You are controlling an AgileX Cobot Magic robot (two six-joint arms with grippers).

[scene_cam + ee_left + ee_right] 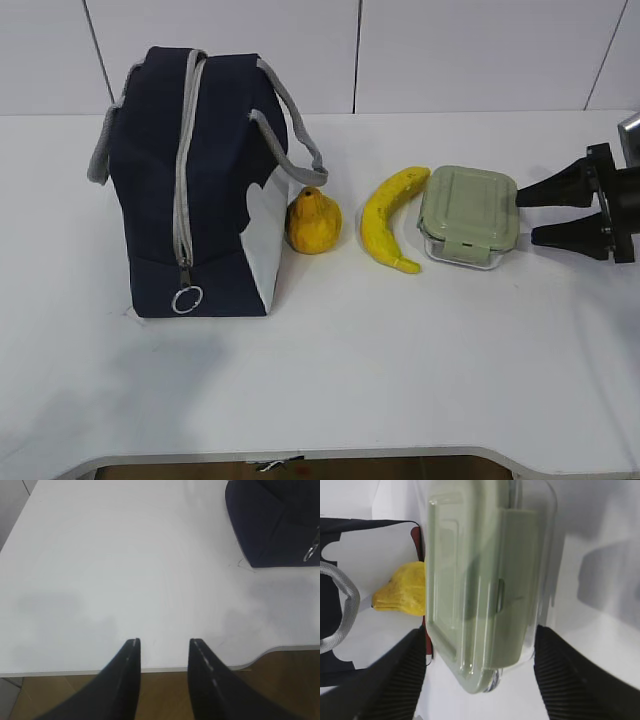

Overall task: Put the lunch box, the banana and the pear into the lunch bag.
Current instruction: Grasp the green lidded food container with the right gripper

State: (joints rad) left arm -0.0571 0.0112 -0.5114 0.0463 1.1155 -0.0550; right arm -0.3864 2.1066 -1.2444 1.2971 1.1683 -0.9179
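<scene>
The lunch bag (195, 185) is found upright and zipped at the bench's (330, 380) left. Pear (313, 221), banana (390, 218) and lunch box (468, 216) are lined up to its right. The right hand (526, 216) is spread wide just beside the box, gripping nothing. The left hand (164, 641) is partly parted, empty, above bare bench.

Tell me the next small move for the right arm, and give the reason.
Probably ease the right gripper a little further toward the lunch box, then close. Its fingers stand open and empty, with the near end of the box only just between the tips in the wrist view. The lunch bag looks zipped shut, so it must be opened before anything goes in.
</scene>
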